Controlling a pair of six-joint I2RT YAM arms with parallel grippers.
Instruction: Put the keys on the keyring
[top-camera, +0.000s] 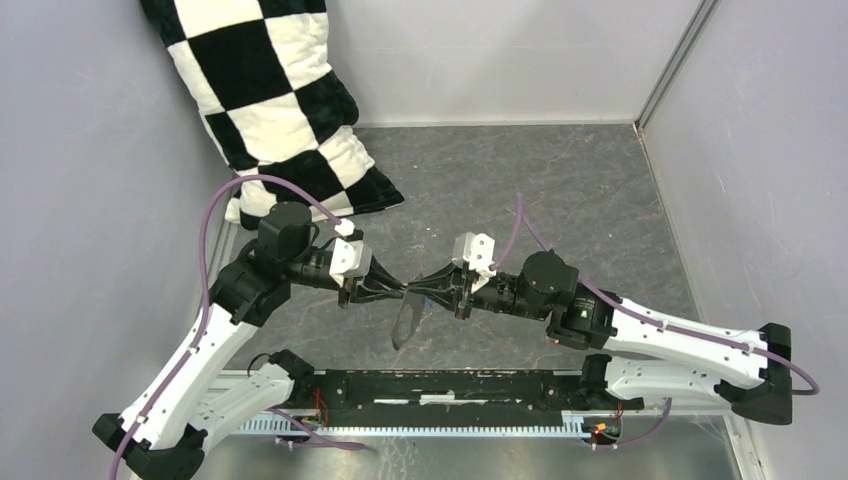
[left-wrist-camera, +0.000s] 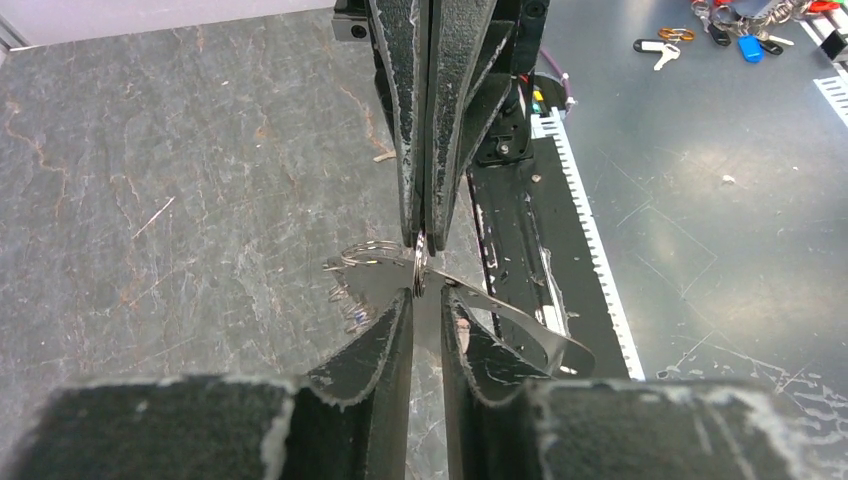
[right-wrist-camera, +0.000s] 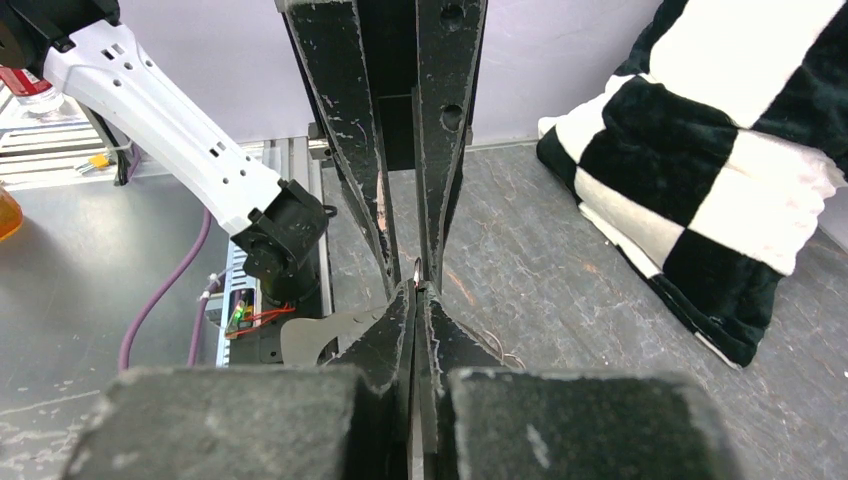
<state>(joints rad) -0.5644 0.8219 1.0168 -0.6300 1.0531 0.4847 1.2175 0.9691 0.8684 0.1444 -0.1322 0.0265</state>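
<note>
Noting left gripper (top-camera: 397, 288) and right gripper (top-camera: 423, 288) tip to tip at the centre of the top view, above the grey stone-patterned table (top-camera: 570, 190); spotting the keyring (top-camera: 404, 325), a flat grey band, hanging just below the meeting point and slanting toward the lower left.

Reading right gripper as pressed together on a small wire ring (left-wrist-camera: 418, 266); seen edge-on in the left wrist view, right at the 2 dark fingertips coming down from the top of the frame; matched in the right wrist view by the same ring poking up from closed tips at frame centre.

Finding left gripper's 2 fingers a narrow slit apart at lower centre of the left wrist view, with the band crossing the slit; cannot tell whether clamped on the band or merely straddling it.

Tracing the band from a notched end just left of centre across to the right, curling toward the lower right over the black base plate (left-wrist-camera: 505, 230).

Logging a black-and-white checkered pillow (top-camera: 270, 100) at upper left of the top view, against the left wall, well apart from both grippers.

Logging loose small keys (left-wrist-camera: 655, 50) at the upper right corner of the left wrist view, on the paler surface beyond the white toothed rail (left-wrist-camera: 590, 230).
</note>
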